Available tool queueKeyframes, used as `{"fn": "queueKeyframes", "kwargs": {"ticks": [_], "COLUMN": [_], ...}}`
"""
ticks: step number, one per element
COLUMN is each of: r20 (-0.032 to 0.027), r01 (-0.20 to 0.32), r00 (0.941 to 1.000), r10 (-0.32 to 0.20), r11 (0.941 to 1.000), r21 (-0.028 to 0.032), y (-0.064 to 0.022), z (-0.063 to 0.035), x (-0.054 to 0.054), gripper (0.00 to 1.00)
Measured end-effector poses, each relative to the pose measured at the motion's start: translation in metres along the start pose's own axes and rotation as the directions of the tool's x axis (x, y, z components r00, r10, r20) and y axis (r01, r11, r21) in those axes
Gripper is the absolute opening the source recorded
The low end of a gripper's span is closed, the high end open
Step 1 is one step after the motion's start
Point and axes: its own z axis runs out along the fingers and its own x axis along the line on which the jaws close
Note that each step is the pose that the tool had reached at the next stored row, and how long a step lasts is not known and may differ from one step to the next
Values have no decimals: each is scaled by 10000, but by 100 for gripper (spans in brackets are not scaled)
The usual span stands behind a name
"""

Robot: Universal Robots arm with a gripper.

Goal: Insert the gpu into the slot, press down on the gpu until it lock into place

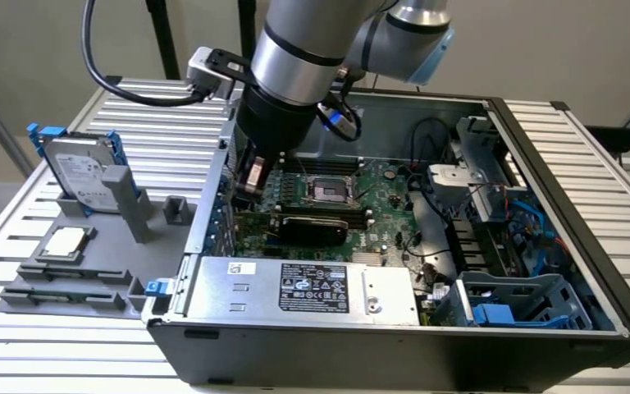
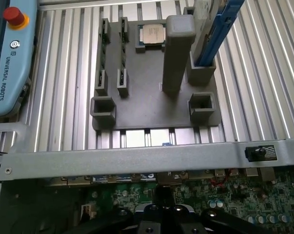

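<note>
The gpu [image 1: 309,226] is a flat black card lying across the green motherboard [image 1: 386,185] inside the open computer case, just behind the power supply. The slot is hidden, apparently beneath the card. My gripper [image 1: 253,179] hangs from the arm over the end of the gpu on the exterior view's left, close to the case wall. It is shut with nothing visibly held. Whether it touches the card I cannot tell. In the wrist view the gripper [image 2: 161,204] appears as dark metal above the motherboard [image 2: 244,195].
A silver-labelled power supply [image 1: 304,287] fills the case's front. Drive cages and blue cables [image 1: 512,238] crowd the exterior view's right. Outside the case, a grey tray [image 1: 75,275] carries a hard drive [image 1: 79,176] and a CPU [image 2: 152,34]. A teach pendant [image 2: 8,58] lies beside it.
</note>
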Motion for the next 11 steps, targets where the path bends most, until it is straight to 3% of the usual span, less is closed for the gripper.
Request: {"fn": "queueKeyframes", "kwargs": {"ticks": [6, 11], "r20": [120, 130], "r01": [-368, -424], "r00": [9992, 9990], "r10": [368, 425], "r11": [9993, 9990], "r21": [-39, -101], "y": [8, 10], "z": [7, 1], "x": [0, 1], "gripper": [11, 11]}}
